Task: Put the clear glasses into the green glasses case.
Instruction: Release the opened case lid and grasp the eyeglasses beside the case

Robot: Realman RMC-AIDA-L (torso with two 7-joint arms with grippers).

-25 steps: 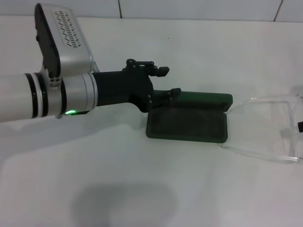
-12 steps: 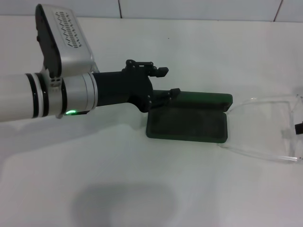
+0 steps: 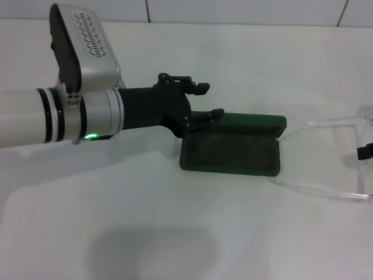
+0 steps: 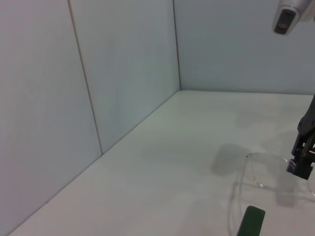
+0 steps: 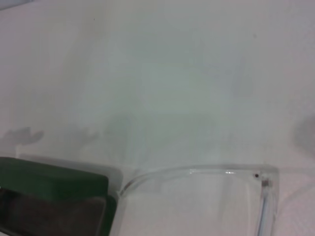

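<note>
From above, my left gripper [image 3: 201, 100], fingers spread, hovers over the green glasses case [image 3: 232, 150], open mid-worktop; the clear glasses [image 3: 326, 160] lie just beside it toward the right edge. In my left wrist view, my right gripper [image 4: 301, 156] touches them, grip unclear. My right wrist view shows their arms splayed; I'd fold them first.

surface: white table [image 3: 175, 233], matte, with soft grey shadows near its front edge | back: white tiled wall [image 3: 245, 10] with thin dark joints along the far edge | side: pale wall panels [image 4: 98, 73] meet in a corner | light: even, diffuse
</note>
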